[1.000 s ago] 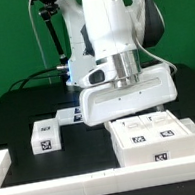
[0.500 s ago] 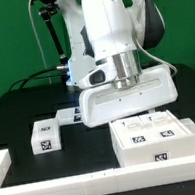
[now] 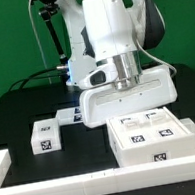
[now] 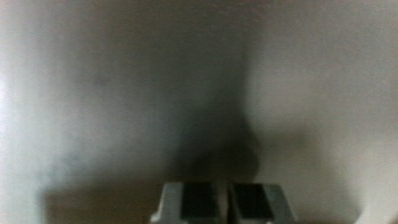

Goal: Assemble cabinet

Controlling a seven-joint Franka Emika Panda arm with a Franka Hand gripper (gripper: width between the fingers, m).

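White cabinet lies close to the gripper, fingers closed on nothing, so a slow, square push seems wisest.

Black table carries cabinet, small tagged block, border rail.

The arm stands upright, wrist pointing down at a slight tilt — the end effector with its fingers nearly touching.

**Where things lie on the table**

The cabinet sits at the exterior view's right, just behind the front rail. A small block lies well to its left, with another piece just behind that block.
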